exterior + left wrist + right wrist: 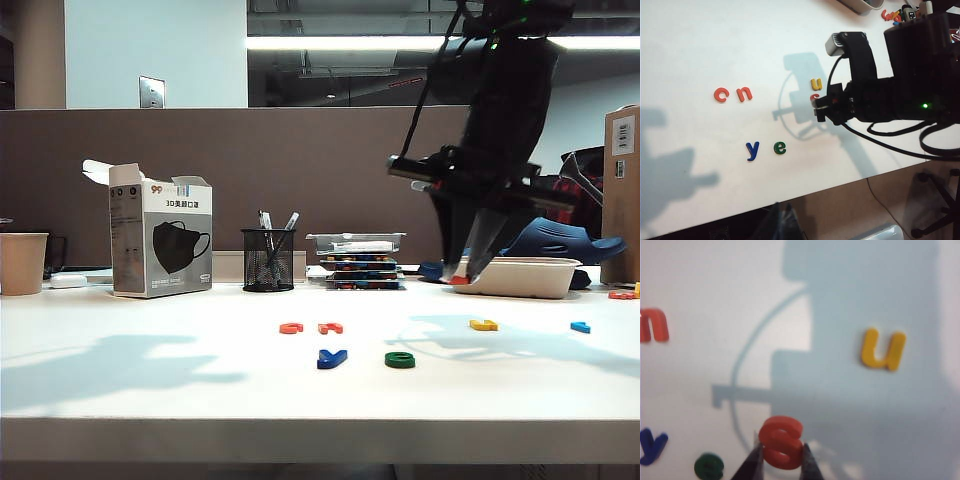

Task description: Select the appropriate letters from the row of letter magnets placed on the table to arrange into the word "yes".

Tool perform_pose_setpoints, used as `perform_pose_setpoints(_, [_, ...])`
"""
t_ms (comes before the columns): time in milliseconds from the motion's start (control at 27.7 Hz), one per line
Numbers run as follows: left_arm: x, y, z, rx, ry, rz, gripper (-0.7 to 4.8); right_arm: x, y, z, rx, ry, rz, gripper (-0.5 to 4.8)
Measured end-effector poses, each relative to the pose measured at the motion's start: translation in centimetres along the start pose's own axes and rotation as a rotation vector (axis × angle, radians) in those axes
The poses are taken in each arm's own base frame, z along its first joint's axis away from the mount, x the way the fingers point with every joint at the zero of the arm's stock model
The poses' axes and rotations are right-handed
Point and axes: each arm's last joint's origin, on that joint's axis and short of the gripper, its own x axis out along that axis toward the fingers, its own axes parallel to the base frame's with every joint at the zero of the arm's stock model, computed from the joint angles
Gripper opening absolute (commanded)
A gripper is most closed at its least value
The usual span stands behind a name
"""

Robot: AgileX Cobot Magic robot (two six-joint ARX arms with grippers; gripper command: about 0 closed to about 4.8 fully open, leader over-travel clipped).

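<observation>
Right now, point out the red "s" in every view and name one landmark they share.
Exterior view: the red "s" hangs above the table, right of centre, pinched at the right gripper tips.
Left wrist view: the letter peeks out beside the yellow "u", at the dark arm's edge.
Right wrist view: low in the picture, held between the fingertips.
Shared landmark: the yellow "u".

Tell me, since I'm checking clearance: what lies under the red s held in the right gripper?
Under the red s, shut in the right gripper, only shadowed white table shows; the patch directly beneath is covered.
</observation>
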Motion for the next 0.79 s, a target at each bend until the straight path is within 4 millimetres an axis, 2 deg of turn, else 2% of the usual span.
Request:
perform_pose_setpoints(325, [0.0, 0.0, 0.0, 0.0, 0.0, 0.0, -0.05, -3.7, 0.1, -1.5, 0.03, 0.008, -0.002, 0.53])
perform_pose_setpoints(614, [0.0, 0.0, 0.0, 0.0, 0.0, 0.0, -0.05, -7.3, 0.3, -2.7, 0.05, -0.055, 0.017, 0.53])
perform_pose_setpoints(794, [0.0, 0.0, 0.0, 0.0, 0.0, -0.001, -0.05, -8.1, 0.6, -3.5, 0.054, -0.04, 0.015, 0.53])
